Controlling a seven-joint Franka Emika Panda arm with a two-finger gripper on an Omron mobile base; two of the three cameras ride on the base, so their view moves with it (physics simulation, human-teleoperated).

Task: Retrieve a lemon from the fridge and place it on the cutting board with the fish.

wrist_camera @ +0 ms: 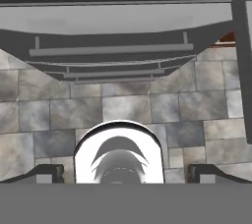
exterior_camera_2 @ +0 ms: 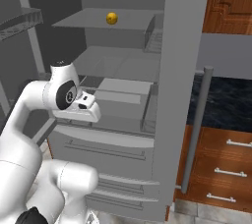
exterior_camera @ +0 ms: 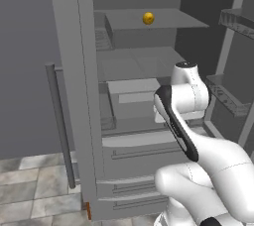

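Observation:
The fridge (exterior_camera: 74,96) stands with both doors swung wide, its grey shelves and lower drawers (exterior_camera_2: 108,149) exposed. On the top shelf sits the lemon (exterior_camera: 148,18), small and yellow-orange, also seen in the right base view (exterior_camera_2: 111,18). My arm is folded in front of the drawers, well below the lemon. In the hand view my gripper (wrist_camera: 128,174) points down at the tiled floor. Its fingertips (wrist_camera: 47,173) stand far apart, open with nothing between them. The fridge drawers (wrist_camera: 118,51) lie ahead of it. The cutting board and the fish are out of view.
The left door with its bar handle (exterior_camera: 59,121) juts toward me. The right door with its own handle (exterior_camera_2: 197,129) does the same on the other side. Door bins (exterior_camera: 235,22) hang on the far right. Wooden cabinets (exterior_camera_2: 221,169) and a dark counter (exterior_camera_2: 226,100) stand beyond the right door.

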